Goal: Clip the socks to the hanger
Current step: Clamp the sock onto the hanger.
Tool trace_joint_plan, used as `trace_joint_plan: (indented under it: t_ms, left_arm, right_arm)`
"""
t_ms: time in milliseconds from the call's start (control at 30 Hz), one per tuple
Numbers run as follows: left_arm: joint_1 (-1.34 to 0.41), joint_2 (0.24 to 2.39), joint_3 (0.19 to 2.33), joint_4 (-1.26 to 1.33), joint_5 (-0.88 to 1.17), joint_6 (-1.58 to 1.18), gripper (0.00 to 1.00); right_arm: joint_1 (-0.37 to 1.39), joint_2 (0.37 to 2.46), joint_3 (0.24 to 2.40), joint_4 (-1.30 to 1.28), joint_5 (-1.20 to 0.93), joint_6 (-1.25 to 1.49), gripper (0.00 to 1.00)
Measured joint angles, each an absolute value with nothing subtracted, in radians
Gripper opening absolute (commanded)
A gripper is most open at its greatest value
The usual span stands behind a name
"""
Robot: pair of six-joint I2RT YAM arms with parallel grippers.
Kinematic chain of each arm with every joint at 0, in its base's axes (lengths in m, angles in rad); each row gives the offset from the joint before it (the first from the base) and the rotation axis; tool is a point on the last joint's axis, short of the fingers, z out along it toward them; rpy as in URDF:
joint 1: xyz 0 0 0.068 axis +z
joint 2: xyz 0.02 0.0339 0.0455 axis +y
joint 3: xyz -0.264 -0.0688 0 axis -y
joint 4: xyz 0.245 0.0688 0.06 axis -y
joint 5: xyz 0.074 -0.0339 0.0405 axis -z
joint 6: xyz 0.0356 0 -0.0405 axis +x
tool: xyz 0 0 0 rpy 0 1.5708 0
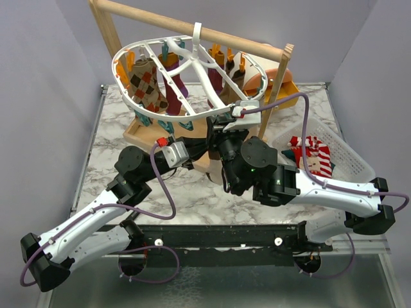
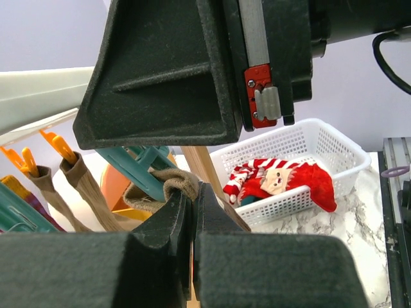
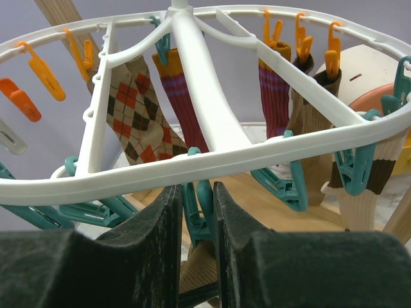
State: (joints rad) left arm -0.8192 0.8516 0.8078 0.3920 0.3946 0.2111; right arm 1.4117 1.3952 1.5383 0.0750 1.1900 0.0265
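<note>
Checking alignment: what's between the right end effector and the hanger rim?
A teal clip, hanging from the hanger into the right end effector; right wrist view.

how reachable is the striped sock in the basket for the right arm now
Probably not at once: the right pincer is clamped on a teal clip under the hanger. The striped sock lies uncovered in the open basket beside that arm.

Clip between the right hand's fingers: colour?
Teal. The clip shows best in the right wrist view.
</note>
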Motion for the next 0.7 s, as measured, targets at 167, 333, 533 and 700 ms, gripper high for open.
trace_joint_plan:
  t_ms: [167,333,533,700]
  left_arm:
    - [-0.820,0.852,0.808,0.385,0.394,0.222,0.00]
    - [-0.820,0.852,0.801,0.369,0.392,0.236,0.00]
    - [-0.820,0.851,0.772,0.348,0.376,0.263,0.00]
    - [-0.820,0.851,0.770,0.339,0.368,0.275,0.00]
  right_arm:
    - [1.412,1.395,1.540,0.060,1.190,0.042,0.01]
    - [1.412,1.395,1.546,0.056,1.190,0.050,0.01]
    - [1.412,1.395,1.546,0.047,1.189,0.063,0.01]
    - [1.412,1.395,1.546,0.043,1.189,0.065,0.00]
